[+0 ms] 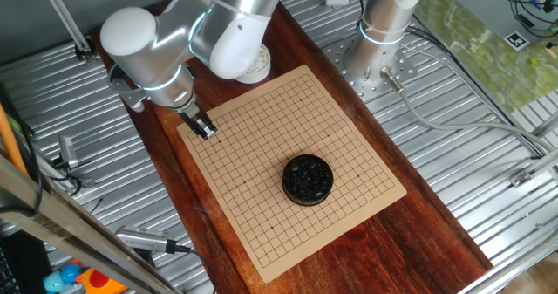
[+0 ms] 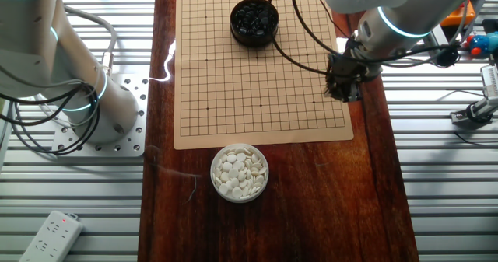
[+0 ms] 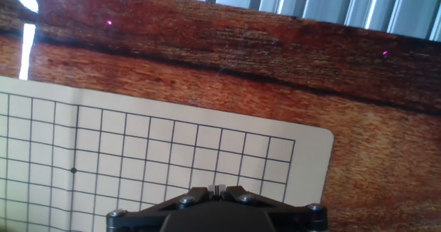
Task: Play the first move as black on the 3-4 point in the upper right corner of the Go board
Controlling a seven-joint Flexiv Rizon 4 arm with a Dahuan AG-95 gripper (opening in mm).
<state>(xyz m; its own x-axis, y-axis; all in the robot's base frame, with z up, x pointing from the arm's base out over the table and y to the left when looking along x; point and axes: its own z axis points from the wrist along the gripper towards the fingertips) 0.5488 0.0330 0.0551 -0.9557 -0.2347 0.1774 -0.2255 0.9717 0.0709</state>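
The tan board (image 1: 261, 154) with its black grid lies on the dark wooden tabletop; it also shows in the other fixed view (image 2: 257, 83) and the hand view (image 3: 138, 156). The black stones fill a round black bowl (image 1: 307, 179) standing on the board, seen in the other fixed view too (image 2: 254, 19). My gripper (image 1: 207, 131) hangs low over the board's corner, far from that bowl; it also shows in the other fixed view (image 2: 342, 89). In the hand view the gripper (image 3: 216, 188) has its fingertips pressed together over the corner cells. No stone shows between them. No stone lies on the grid.
A white bowl of white stones (image 2: 240, 172) stands on the tabletop just off the board's edge, partly hidden behind the arm in one fixed view (image 1: 258, 65). The arm's base (image 1: 377, 58) and cables sit beside the table. Ribbed metal surfaces flank the wood.
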